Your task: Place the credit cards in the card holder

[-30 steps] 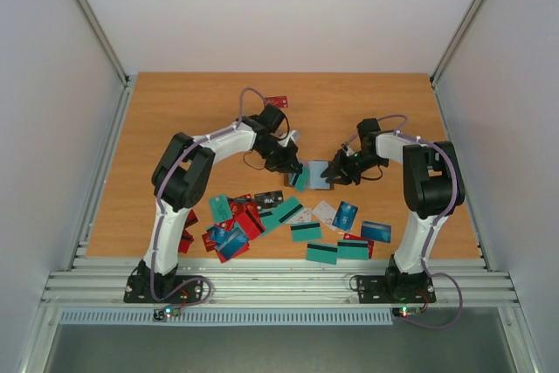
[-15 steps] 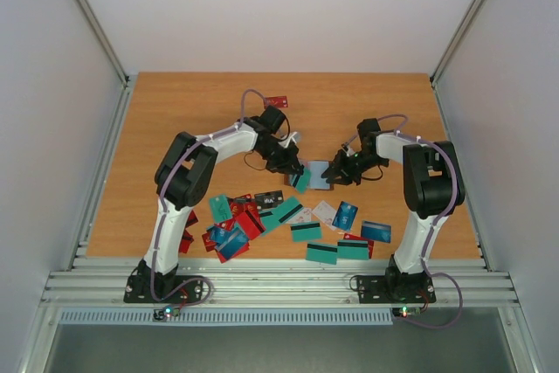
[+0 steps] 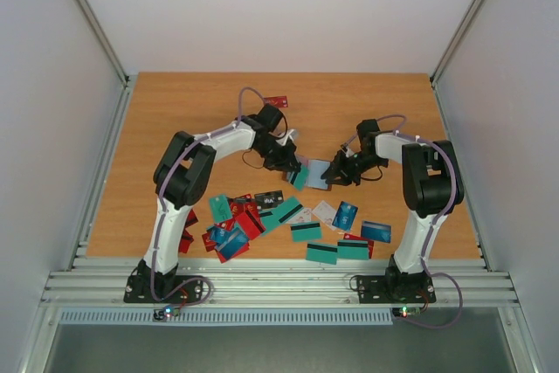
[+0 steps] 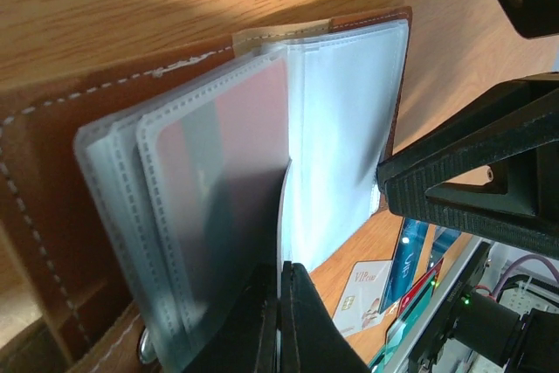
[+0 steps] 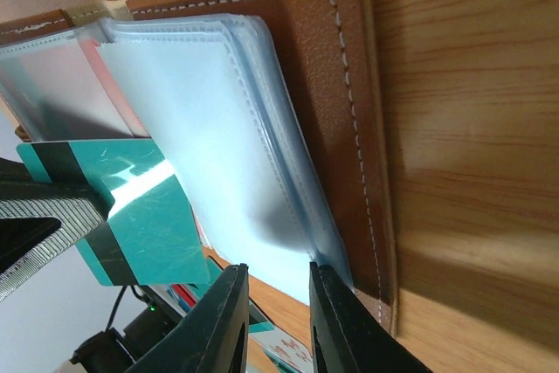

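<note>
Card holder [image 5: 348, 85] lies open on the surface [image 3: 201, 111], about mid-way across, between the two hands. Brown stitched cover down, stack of clear sleeves [image 5: 218, 128] fanned up from it. A reddish card [image 4: 231, 172] shows through one sleeve.

Left hand [image 3: 293, 166]: fingers pressed fully together on a teal card [image 5: 144, 216] with a black stripe, gripped near one end. The card is tilted, its free end at the sleeves. From the left wrist view its edge runs up between the reddish sleeve and the paler one beside it; can't tell whether it has entered a pocket.

Right hand [image 3: 335, 174]: fingers only narrowly apart, resting on the clear sleeves on the opposite side of the holder, with nothing pinched between the two fingers. It sits just beside the left hand, not touching it.

Remaining credit cards [image 3: 288, 216] are scattered on the surface nearer the arm bases: teal, red, blue, black and white, several overlapping, some stripe-up. A few more red ones lie by the left arm's base. One red card [image 3: 276, 101] lies alone farther back, well apart from the pile.
</note>
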You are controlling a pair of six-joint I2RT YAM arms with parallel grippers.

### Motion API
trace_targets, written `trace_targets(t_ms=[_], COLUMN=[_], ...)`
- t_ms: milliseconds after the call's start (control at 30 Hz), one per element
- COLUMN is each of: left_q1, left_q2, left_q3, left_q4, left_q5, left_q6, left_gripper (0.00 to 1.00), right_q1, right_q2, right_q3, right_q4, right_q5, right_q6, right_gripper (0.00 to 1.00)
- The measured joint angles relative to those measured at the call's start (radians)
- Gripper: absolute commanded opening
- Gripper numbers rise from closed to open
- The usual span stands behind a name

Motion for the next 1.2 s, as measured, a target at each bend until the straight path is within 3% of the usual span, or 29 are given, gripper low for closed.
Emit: trace_targets(t_ms=[1200], left_q1=[0.015], left_q2=[0.065], left_q3=[0.054], left_q4=[0.069], left_q5=[0.129], left_q6=[0.057], left_gripper=[0.0], right_q1=[-0.005], right_q2=[0.041], right_q3=[0.032], right_q4=[-0.037], right_q5=[-0.034], right_q6=[-0.034], right_gripper=[0.2])
